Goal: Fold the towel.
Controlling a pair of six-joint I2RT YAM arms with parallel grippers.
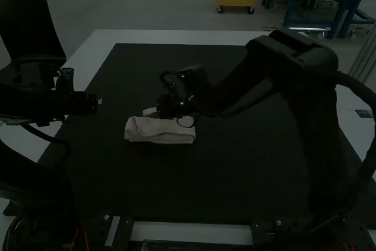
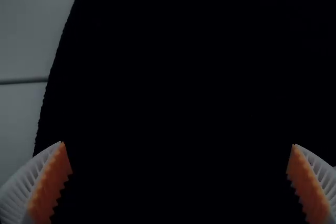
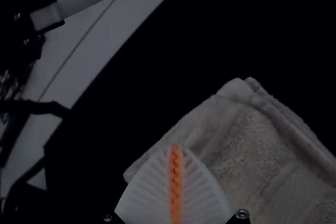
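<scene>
The right arm [image 1: 305, 69] rises to a high bend, then slopes down and left across the middle, its gripper [image 1: 150, 111] at the towel's far side, toward the left end. In the right wrist view the fingers are pressed together above the towel, with no cloth seen between them; contact is unclear. The left arm [image 1: 29, 101] lies low, its gripper [image 1: 99, 101] pointing right over the mat's left edge, spread wide and empty. The towel [image 1: 161, 130] lies folded in a compact, layered bundle, left of centre on a dark mat [image 1: 205, 192] covering most of the white table [image 1: 176, 37].
</scene>
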